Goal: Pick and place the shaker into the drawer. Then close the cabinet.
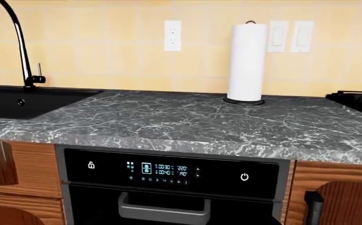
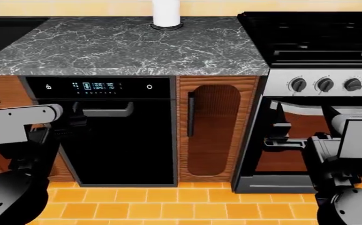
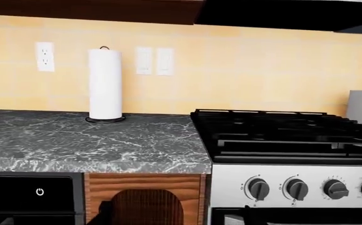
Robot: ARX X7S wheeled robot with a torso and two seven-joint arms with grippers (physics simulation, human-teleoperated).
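You face a kitchen run with a grey marbled counter (image 2: 137,44) under a yellow tiled wall (image 3: 262,70), and orange floor tiles (image 2: 168,206) along the bottom of the head view. A white paper towel roll (image 2: 166,13) stands at the top centre of that view, its top cut off by the frame edge. Below the counter, left of centre, sits a black dishwasher (image 2: 118,136); its lit panel (image 1: 168,171) carries small digits and icons, but you cannot read them reliably. Beside it on the right is a narrow wooden door (image 2: 214,129) with a black vertical handle (image 2: 191,115), then a stove (image 2: 319,42) with round knobs (image 2: 325,85) at the right edge. A black sink (image 1: 25,101) and curved tap (image 1: 19,42) fill the upper left of the left wrist view.

Your left arm (image 2: 25,124) is folded low at the lower left of the head view, its grey forearm lying level in front of the dishwasher. Your right arm (image 2: 350,140) mirrors it at the lower right, in front of the oven door. The right wrist camera shows its own two fingertips at the bottom edge and the head view shows them spread apart, but you cannot tell how far the left gripper is spread; nothing is visibly held.

The shaker does not show in any view. The drawer cannot be picked out either; only reddish wood (image 1: 34,171) appears at the left of the dishwasher, cut off.
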